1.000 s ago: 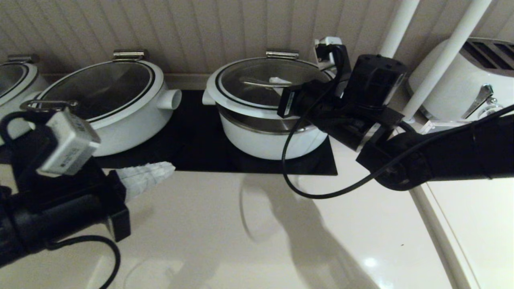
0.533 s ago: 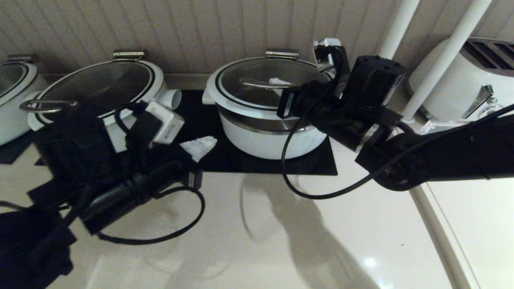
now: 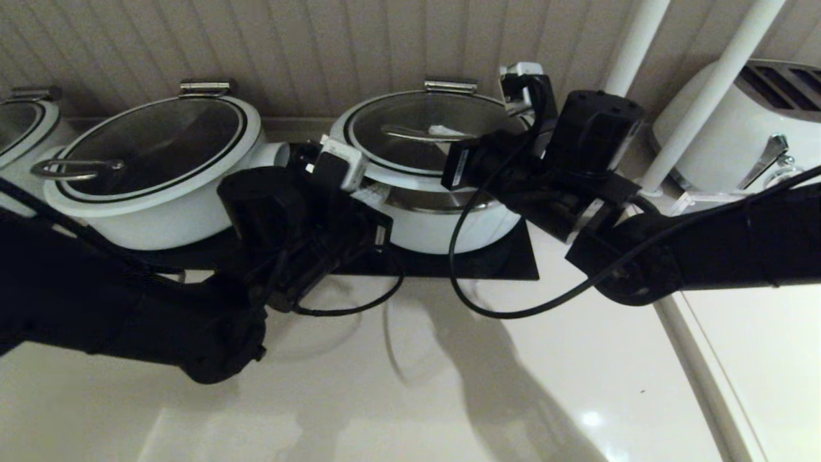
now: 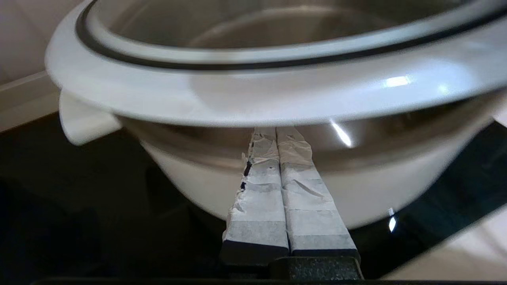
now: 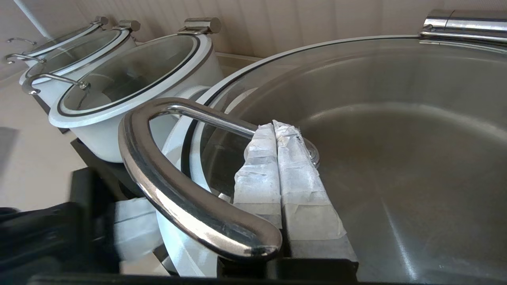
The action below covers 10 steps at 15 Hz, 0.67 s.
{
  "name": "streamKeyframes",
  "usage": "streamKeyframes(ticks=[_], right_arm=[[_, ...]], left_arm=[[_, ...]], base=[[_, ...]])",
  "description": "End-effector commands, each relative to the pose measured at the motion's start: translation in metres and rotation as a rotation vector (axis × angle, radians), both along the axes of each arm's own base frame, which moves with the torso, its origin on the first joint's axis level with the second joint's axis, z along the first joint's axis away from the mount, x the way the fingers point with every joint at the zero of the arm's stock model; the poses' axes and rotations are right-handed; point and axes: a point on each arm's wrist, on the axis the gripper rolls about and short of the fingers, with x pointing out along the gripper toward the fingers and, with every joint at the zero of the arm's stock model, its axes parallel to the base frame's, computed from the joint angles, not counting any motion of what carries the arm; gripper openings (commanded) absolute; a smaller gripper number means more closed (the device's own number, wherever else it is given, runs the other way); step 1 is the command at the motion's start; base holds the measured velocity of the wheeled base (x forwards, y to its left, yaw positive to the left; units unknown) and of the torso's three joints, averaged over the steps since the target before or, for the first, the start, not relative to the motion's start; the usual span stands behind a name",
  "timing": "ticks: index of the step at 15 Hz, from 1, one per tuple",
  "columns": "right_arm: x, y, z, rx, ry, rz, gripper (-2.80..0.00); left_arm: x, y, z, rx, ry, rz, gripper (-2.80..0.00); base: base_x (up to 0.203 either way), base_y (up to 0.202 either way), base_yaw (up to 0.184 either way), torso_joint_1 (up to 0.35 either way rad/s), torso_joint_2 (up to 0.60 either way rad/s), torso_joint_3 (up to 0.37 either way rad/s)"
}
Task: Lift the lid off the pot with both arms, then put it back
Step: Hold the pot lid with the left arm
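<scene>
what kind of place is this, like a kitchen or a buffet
Probably a buffet or catering counter rather than a home kitchen: a row of white pots with hinged glass lids, such as the pot and its wider neighbour, stands along a pale counter, with a white toaster at the far right.

Four white pots line the counter: the deep pot [image 3: 436,224], a wider pot [image 3: 154,192] and two more pots beyond it. Each wears a glass lid [image 3: 417,128]. Two black arms, two white poles [image 3: 705,96] and one toaster [image 3: 750,128].
</scene>
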Motion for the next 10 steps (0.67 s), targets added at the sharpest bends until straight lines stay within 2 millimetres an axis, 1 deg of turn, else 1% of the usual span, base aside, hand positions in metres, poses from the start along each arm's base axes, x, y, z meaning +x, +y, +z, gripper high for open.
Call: streamKeyframes(ticks=[1, 5, 10], right_arm=[[0.0, 0.0, 0.001, 0.004, -0.004, 0.002, -2.8], [-0.002, -0.001, 0.003, 0.008, -0.009, 0.002, -2.8], [-0.004, -0.003, 0.007, 0.014, -0.017, 0.002, -2.8]], left_arm=[[0.007, -0.004, -0.007, 0.007, 0.008, 0.002, -2.8], [0.012, -0.007, 0.001, -0.012, -0.021, 0.005, -2.8], [0.027, -0.014, 0.013, -0.047, -0.067, 0.052, -2.8]], base=[[0.0, 0.0, 0.0, 0.0, 0.0, 0.0], [0.0, 0.0, 0.0, 0.0, 0.0, 0.0], [0.0, 0.0, 0.0, 0.0, 0.0, 0.0]])
